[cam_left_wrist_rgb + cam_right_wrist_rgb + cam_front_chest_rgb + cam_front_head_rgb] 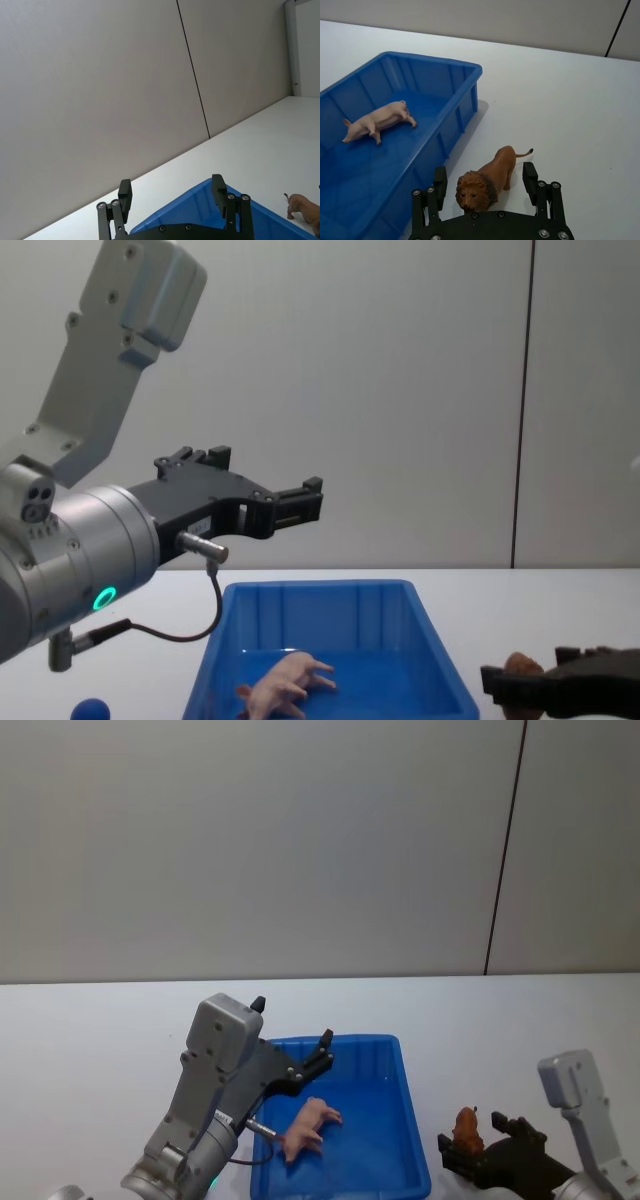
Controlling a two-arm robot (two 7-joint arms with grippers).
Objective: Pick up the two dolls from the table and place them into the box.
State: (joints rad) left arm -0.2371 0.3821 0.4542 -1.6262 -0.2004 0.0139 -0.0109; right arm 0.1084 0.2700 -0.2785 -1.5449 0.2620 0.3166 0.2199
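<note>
1. The bright blue rectangular plastic box [365, 1060] sits on the plain white table [100, 1020], its long side running away from the robot.
2. The pale pink toy pig [310, 1127] lies on its side on the box floor. Its long axis runs diagonally, from near-left to far-right in the head view. In the right wrist view, its curled tail is at the farther end and its head points away from the far wall.
3. The brown toy lion [487, 180] stands upright on the table just beside the box's right wall, apart from it. Its body runs roughly along the box's long side, maned head toward the robot and tail pointing away.
4. The right gripper [484, 171] is low at the table. Its black fingers [440, 182] are spread on either side of the lion's head and shoulders, with a gap showing on each side.
5. The left gripper [171, 181] hangs above the box's left part, fingers apart and holding nothing.
6. A small blue ball [90, 709] rests on the table left of the box.
</note>
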